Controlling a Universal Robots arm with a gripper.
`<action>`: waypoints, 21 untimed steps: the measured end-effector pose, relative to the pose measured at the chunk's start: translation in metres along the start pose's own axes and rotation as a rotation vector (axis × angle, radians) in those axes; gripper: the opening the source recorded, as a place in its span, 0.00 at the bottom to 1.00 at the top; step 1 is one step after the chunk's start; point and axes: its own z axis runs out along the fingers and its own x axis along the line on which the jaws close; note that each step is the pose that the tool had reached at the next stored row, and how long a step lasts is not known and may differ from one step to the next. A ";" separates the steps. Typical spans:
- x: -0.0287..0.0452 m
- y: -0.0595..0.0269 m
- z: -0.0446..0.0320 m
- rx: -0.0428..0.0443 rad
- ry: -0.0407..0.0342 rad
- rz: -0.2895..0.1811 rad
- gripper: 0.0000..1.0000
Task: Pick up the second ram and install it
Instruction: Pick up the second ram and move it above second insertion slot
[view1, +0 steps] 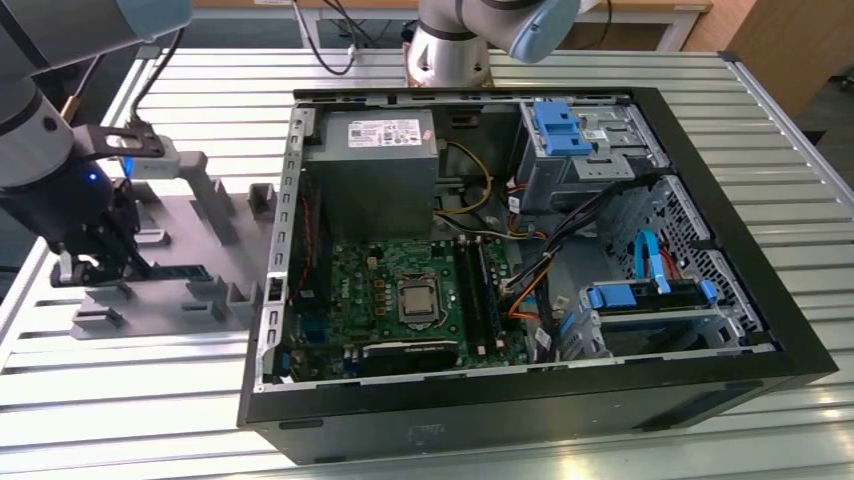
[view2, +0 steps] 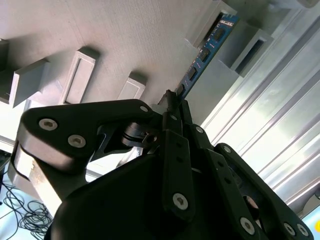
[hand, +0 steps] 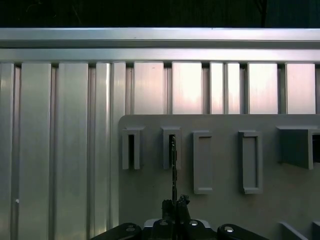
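Clenched with the gripper (view2: 172, 102) on the near end of the second ram (view2: 205, 50), as caught in the second wrist view: jaws pressed together on the thin strip of blue board and black chips. Holds the stick on edge, its far end at the slot of one raised post of the grey slotted fixture (view2: 125, 35). Hard to tell, from the first wrist view, whether raised free of the post's slot or seated in it. Stationed in the exterior view at that view's left, low over the fixture on the ribbed aluminium table (view1: 134, 400), well apart from the open computer case (view1: 534, 415). Reads as an early stage of the job: grasp made, carry and installation not yet done. Lying in wait inside the case, on the green motherboard (view1: 360, 290): the long black memory slots (view1: 478, 290), destination of the stick
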 end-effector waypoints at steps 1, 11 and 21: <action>0.0000 0.0000 -0.0002 0.0001 -0.0001 0.000 0.14; -0.0001 0.0000 -0.0050 0.0000 0.0000 0.000 0.14; -0.0002 0.0000 -0.0097 0.0000 -0.0001 0.000 0.14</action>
